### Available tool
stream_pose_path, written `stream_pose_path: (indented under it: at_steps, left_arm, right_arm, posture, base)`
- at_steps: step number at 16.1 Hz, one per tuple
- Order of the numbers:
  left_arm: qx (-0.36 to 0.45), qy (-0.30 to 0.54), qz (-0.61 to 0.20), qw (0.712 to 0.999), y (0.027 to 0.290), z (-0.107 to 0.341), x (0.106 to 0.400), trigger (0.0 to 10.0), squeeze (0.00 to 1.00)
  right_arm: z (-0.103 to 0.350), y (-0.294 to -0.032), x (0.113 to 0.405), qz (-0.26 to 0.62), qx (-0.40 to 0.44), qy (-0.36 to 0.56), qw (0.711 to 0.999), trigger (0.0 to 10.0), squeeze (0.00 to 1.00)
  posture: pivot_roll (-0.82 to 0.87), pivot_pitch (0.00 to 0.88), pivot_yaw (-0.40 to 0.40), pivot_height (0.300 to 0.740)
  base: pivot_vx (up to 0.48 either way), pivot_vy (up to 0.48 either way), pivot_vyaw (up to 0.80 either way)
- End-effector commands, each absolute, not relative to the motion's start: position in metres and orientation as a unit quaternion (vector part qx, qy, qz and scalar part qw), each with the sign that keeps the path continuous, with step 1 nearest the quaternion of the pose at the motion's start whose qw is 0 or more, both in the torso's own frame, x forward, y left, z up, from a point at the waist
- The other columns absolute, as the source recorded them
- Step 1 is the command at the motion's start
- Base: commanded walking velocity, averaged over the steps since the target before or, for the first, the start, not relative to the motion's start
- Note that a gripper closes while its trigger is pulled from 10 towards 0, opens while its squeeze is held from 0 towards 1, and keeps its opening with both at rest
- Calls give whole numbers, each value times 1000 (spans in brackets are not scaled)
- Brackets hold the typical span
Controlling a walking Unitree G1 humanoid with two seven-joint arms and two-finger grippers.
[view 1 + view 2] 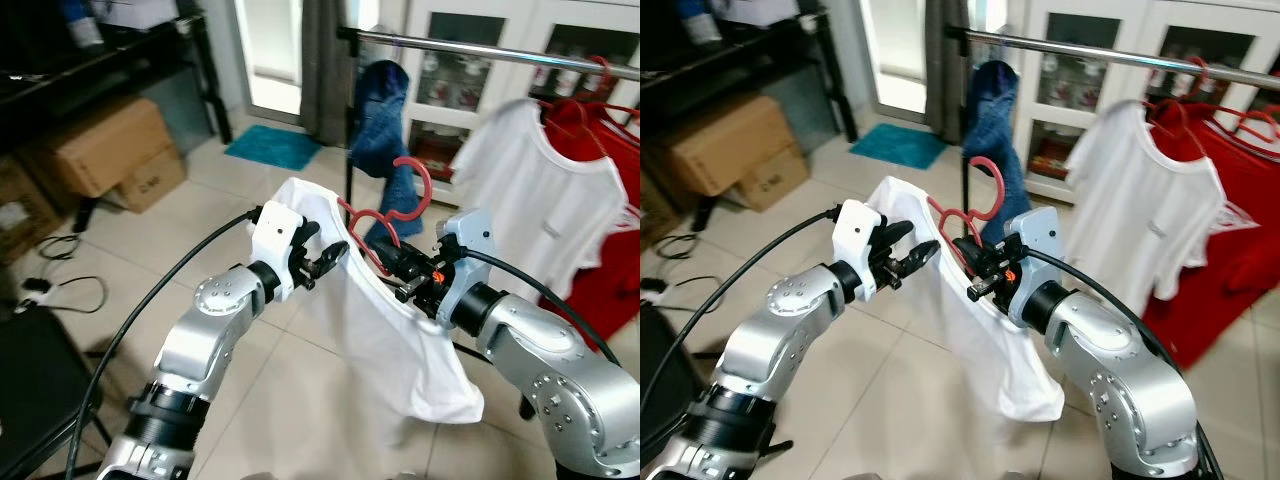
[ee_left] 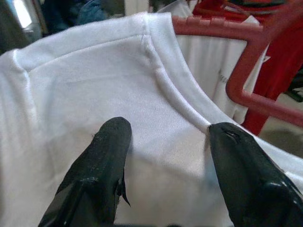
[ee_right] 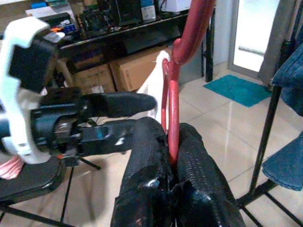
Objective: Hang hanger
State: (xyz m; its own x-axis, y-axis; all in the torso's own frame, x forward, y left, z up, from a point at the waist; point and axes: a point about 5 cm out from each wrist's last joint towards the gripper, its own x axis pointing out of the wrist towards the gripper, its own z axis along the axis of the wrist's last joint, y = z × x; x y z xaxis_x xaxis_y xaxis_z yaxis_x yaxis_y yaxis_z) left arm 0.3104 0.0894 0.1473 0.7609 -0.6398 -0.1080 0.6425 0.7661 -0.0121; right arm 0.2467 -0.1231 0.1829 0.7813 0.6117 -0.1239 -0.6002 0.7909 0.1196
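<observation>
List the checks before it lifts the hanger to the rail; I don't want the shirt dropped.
1. Right hand shut on the hanger neck: ok.
2. Shirt on the hanger: not yet; only one shoulder is on.
3. Left hand released: ok; fingers open, at the shirt's shoulder.
4. Hook free: ok.
5. Free spot on the rail, left of the hung shirts: ok.

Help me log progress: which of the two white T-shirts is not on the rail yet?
The white T-shirt half on the red hanger clamped in the right gripper, near the left gripper; the other white T-shirt already hangs from the rail.
</observation>
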Motion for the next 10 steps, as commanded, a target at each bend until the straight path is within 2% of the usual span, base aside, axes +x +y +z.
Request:
stream_pose_path:
  at_steps: [1,5,10]
  left_arm:
    - [10,41,-334,942,92,152,314,10000,0]
    - [-28,32,-382,923,80,156,308,10000,0]
    - [-30,34,-366,929,82,156,317,10000,0]
  right_arm:
    - [189,-120,243,338,39,61,938,0,0]
    - [191,-119,240,356,32,55,932,0,0]
    - [195,-117,237,383,32,43,922,0,0]
  posture:
    - [-116,47,64,740]
    - [-119,46,60,740]
    - [-123,40,56,740]
  base:
    - [0,0,0]
    - [0,0,0]
    - [0,0,0]
